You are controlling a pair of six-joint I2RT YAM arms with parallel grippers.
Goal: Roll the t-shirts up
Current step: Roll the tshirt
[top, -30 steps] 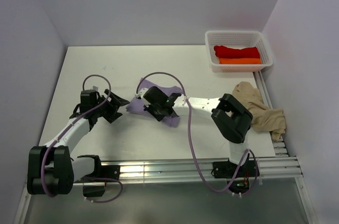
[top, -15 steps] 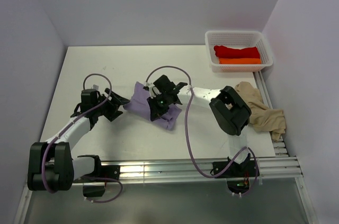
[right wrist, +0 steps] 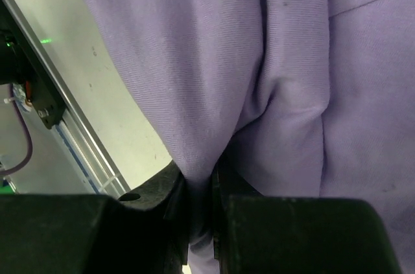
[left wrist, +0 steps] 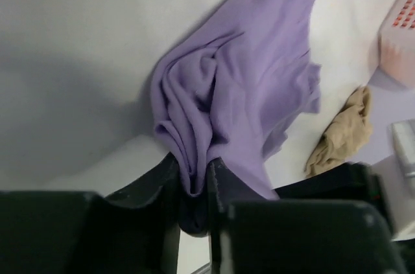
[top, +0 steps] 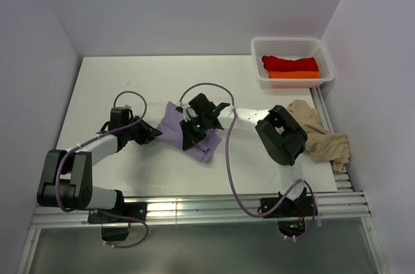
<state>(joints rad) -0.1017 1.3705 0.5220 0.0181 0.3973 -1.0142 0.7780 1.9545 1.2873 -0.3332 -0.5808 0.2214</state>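
Both left end effector (left wrist: pixel 194 186) and right end effector (right wrist: pixel 200 199) pinch lavender t-shirt (left wrist: pixel 259 73), with beige t-shirt (top: pixel 321 135) near basket (top: pixel 285 39).

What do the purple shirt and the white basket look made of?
Purple shirt: soft matte knit cloth, probably cotton jersey; fine ribbed weave, bunches into folds. White basket: stiff plastic, it seems; walls are a mesh of small holes.

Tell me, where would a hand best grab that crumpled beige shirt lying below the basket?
Probably the bunched ridge at the end of the beige shirt nearest the basket, coming straight down from above. The cloth lies in a loose heap with raised folds there, while its other end drapes over the rail close to the wall, leaving little room from the side.
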